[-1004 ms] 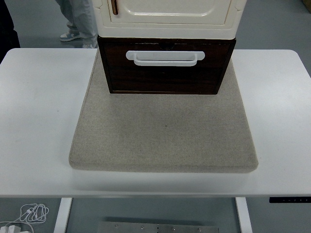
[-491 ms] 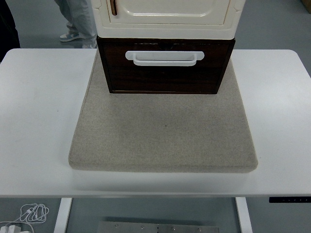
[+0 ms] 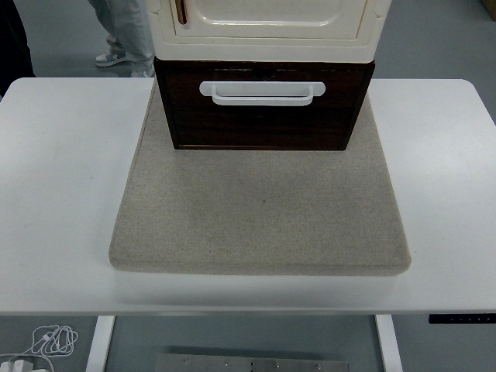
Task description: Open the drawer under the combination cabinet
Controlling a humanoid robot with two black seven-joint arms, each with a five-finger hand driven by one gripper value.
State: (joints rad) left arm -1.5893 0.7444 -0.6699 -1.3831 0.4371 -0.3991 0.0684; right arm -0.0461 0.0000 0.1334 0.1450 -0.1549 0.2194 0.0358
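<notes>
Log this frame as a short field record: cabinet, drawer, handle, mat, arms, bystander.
cabinet: cream upper unit, door shut, atop the drawer
drawer: dark brown, looks closed
handle: white bar across the drawer front, untouched
mat: beige pad on the white table, cabinet at its far end
arms: neither in view
bystander: person's legs, top left, behind the table

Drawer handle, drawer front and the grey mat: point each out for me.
drawer handle (image 3: pixel 262 92), head view, middle of the white bar.
drawer front (image 3: pixel 256 124), head view, dark wood below the handle.
grey mat (image 3: pixel 262 209), head view, bare middle area.
</notes>
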